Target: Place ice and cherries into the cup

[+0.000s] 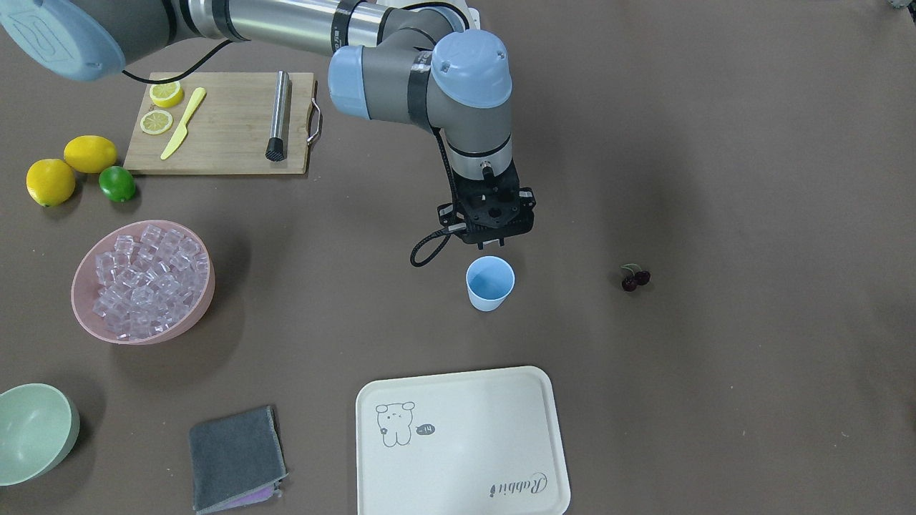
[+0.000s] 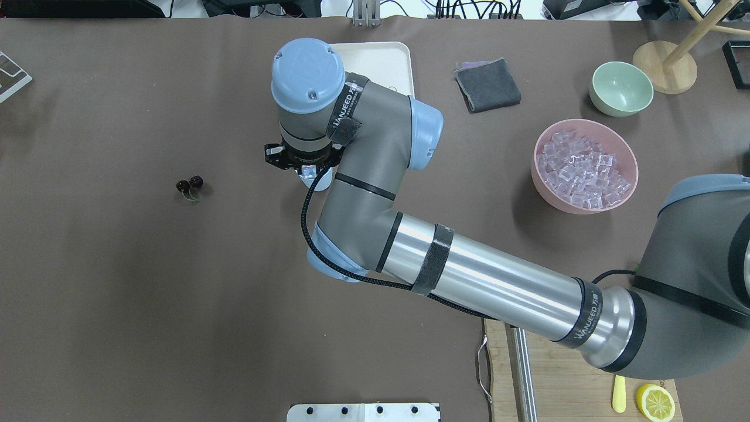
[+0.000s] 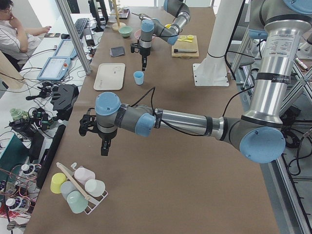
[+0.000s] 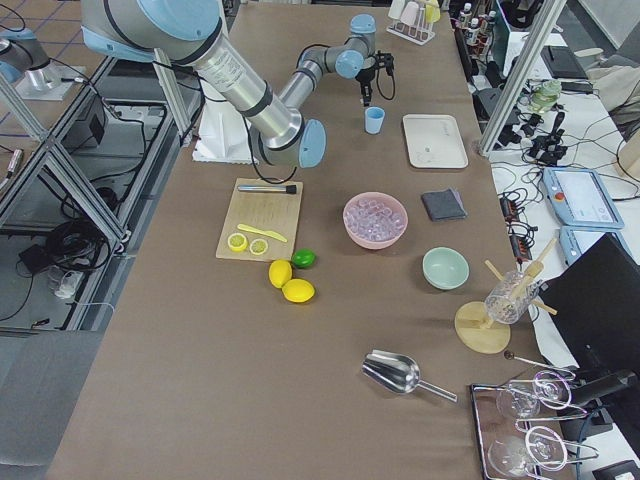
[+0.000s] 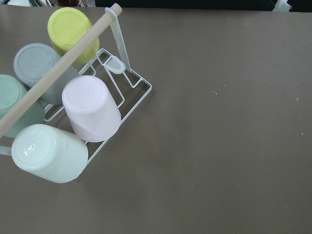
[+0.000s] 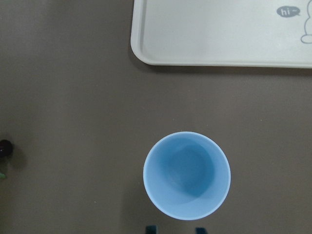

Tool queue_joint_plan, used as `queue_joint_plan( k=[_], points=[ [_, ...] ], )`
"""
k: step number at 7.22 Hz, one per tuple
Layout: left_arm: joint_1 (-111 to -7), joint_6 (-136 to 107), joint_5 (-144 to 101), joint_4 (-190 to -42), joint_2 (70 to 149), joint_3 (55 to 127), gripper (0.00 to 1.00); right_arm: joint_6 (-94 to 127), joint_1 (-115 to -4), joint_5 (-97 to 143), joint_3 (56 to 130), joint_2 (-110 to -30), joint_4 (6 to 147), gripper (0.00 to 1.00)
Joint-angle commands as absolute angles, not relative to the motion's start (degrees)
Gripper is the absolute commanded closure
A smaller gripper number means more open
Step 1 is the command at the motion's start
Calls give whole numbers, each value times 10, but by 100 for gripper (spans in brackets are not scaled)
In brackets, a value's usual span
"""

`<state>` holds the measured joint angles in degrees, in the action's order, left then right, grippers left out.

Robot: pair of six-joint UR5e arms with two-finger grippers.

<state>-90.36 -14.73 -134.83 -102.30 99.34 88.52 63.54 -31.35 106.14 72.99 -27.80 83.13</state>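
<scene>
Hovering at the rim of the cup (image 1: 490, 283) — right gripper (image 1: 492, 247), jaws apart — tray (image 1: 494, 429) edge nearby.

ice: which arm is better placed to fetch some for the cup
Right. The ice is in the pink bowl on the robot's right, and the right gripper hangs above the empty cup; the left gripper is far off.

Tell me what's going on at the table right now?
The right pincer hovers just above the cup, which is empty. Whether it carries a cube is unclear. The ice fills the pink bowl, and the cherries lie on the table, apart from the cup. The left pincer hangs near a rack of cups, far from all this.
</scene>
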Motion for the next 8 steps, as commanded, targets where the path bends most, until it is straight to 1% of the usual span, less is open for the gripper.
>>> queue_joint_plan(
  k=[1,2,3,4,5,6,7,8],
  points=[
    [-902,-150,-1348,-1023,996,885,2,636,-316,1042,698,-277,776,100],
    [-901,-149,-1348,-1023,996,883,2,636,-321,1035,667,-278,740,100],
    [-901,-149,-1348,-1023,996,881,2,636,-322,1028,650,-278,717,100],
    [-900,-149,-1348,-1023,996,881,2,636,-322,1028,650,-277,715,100],
    [-900,-147,-1347,-1023,998,880,2,632,-321,1027,649,-282,715,98],
    [-900,-148,-1347,-1023,1004,880,2,631,-321,1027,650,-282,714,71],
    [-900,-149,-1348,-1023,1002,882,2,631,-321,1027,650,-282,714,32],
    [-900,-149,-1348,-1023,1002,881,2,623,-321,1024,653,-283,714,7]
  ],
)
